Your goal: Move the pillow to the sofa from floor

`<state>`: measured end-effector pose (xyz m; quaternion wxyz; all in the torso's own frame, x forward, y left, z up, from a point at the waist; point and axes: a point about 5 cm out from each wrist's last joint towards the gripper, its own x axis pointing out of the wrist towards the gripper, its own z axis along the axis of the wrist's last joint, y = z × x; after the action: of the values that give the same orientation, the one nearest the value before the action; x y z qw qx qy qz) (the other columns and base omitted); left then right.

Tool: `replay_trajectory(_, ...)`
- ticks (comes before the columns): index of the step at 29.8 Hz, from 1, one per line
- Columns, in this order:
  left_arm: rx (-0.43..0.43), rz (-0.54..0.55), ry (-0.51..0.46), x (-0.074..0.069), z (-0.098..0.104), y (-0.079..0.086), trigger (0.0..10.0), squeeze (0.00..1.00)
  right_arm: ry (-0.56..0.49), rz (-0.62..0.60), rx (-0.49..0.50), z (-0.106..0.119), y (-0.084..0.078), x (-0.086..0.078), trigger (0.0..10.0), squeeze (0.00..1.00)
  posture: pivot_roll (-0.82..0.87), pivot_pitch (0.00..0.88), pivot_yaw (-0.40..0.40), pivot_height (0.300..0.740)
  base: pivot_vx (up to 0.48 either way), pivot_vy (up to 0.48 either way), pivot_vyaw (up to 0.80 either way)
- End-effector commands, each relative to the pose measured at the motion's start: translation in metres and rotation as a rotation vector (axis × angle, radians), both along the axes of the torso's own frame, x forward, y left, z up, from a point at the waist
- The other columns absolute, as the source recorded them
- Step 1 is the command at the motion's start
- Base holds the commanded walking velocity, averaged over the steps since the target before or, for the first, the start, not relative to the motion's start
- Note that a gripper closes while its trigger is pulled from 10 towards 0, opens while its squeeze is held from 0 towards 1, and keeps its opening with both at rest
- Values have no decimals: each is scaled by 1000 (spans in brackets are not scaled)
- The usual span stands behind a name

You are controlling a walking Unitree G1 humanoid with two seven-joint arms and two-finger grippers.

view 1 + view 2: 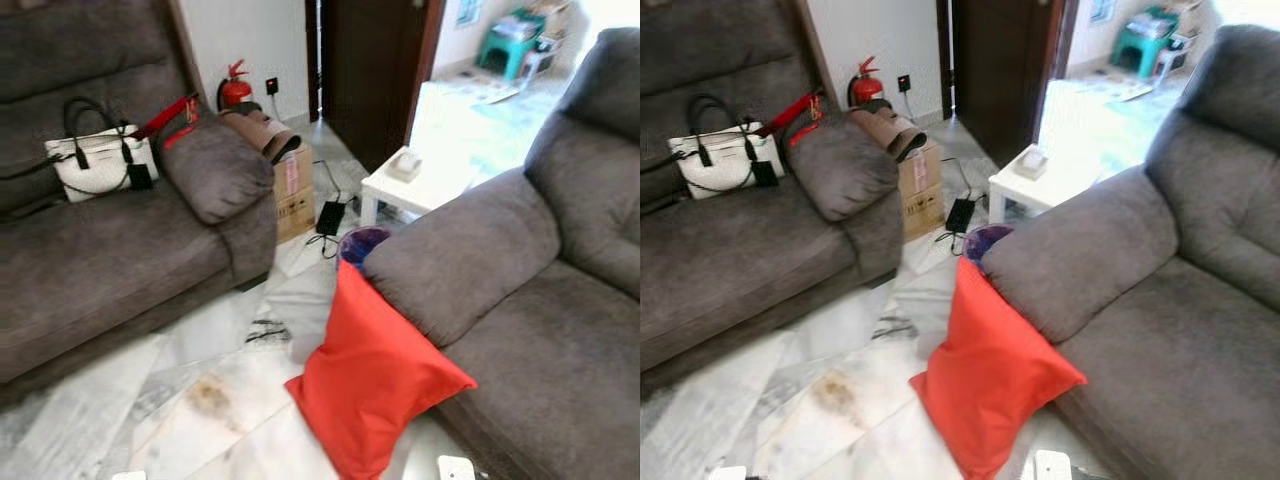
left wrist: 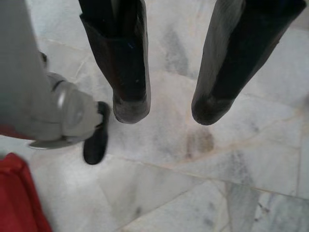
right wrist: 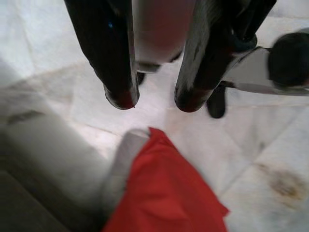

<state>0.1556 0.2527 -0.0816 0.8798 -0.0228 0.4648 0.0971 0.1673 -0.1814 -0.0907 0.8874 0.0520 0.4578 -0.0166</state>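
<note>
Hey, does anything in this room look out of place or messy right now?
Yes. A red pillow sits on the marble floor, propped against the right sofa rather than on it. A brownish stain marks the tiles beside it.

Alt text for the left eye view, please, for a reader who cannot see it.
A red pillow stands on the marble floor, leaning against the front of the grey sofa on the right. A second grey sofa on the left holds a white handbag; between them, farther back, are a cardboard box, a fire extinguisher and a small white table.
</note>
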Motion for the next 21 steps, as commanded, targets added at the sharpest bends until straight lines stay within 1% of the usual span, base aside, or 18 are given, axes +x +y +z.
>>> replay_trajectory(1, -3, 11, 20, -6, -2, 1, 10000, 0, 8, -3, 15, -2, 5, -3, 10000, 0, 59, 130, 23, 740, 0, 0, 0)
replay_trajectory(20, -3, 13, 17, -6, -2, 1, 10000, 0, 7, -9, 18, -2, 5, -3, 10000, 0, 59, 129, 22, 740, 0, 0, 0)
replay_trajectory(21, -4, 14, 17, -6, -2, 1, 10000, 0, 4, -10, 18, -1, 5, -1, 10000, 0, 59, 129, 22, 740, 262, 0, 0)
